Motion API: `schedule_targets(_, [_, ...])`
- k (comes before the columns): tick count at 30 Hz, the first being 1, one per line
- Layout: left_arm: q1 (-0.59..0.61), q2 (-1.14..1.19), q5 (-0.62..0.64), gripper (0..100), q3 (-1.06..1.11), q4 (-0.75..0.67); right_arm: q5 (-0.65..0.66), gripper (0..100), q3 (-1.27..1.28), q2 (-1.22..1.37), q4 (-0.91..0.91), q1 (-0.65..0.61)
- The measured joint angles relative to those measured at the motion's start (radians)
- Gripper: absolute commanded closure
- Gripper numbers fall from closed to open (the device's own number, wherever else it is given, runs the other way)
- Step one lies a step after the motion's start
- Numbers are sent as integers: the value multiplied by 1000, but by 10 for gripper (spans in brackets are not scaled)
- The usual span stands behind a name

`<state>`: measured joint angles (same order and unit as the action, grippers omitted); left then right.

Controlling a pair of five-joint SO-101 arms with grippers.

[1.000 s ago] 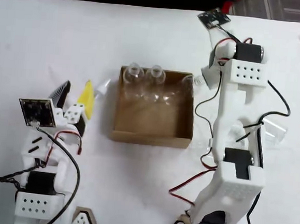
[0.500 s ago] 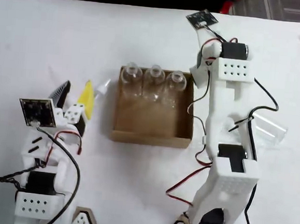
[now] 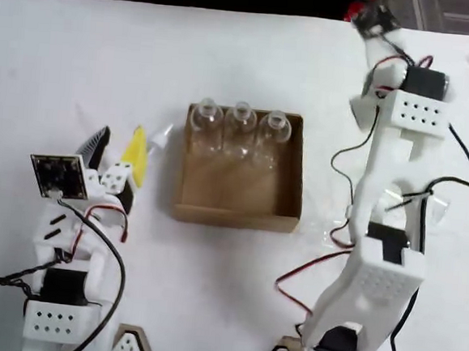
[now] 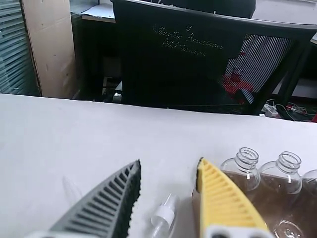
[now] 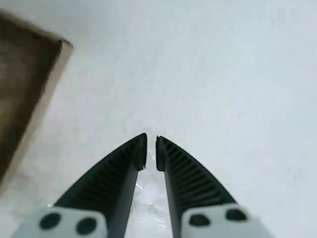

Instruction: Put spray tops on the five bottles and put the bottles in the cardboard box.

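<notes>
The cardboard box [image 3: 235, 218] lies mid-table with three clear bottles [image 3: 240, 119] upright, without tops, along its far wall. A white spray top [image 3: 161, 136] lies on the table left of the box. My left gripper [image 3: 120, 134] stands open just short of it; in the left wrist view the spray top [image 4: 163, 218] sits between the grey and yellow fingers of the gripper [image 4: 168, 166]. My right gripper [image 5: 151, 144] is shut on nothing over bare table beyond the box's far right corner [image 5: 29, 74]. Another clear bottle [image 3: 436, 209] lies partly under the right arm [image 3: 402, 115].
The bottles [image 4: 246, 166] also stand at the box edge in the left wrist view. A bit of clear plastic [image 3: 333, 230] lies right of the box. Cardboard bases [image 3: 128, 346] sit at the near edge. White table stretches open to the far left.
The right arm set the third bottle upright in the box beside the other two, let go, and swung away to the far right. The left arm has kept still.
</notes>
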<state>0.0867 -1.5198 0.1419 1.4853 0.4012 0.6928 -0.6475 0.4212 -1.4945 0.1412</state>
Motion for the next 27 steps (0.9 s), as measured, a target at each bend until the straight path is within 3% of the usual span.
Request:
schedule_targets(4, [0,0,0,823,0,0,261,858,-5,100,-37,43])
schedule_targets(7, [0,0,0,823,0,0,382,793,-8,161,-41,80])
schedule_targets(17, [0,0,0,823,0,0,555,818,-9,226,-43,91])
schedule_targets(27, [0,0,0,823,0,0,614,818,-9,313,-43,98])
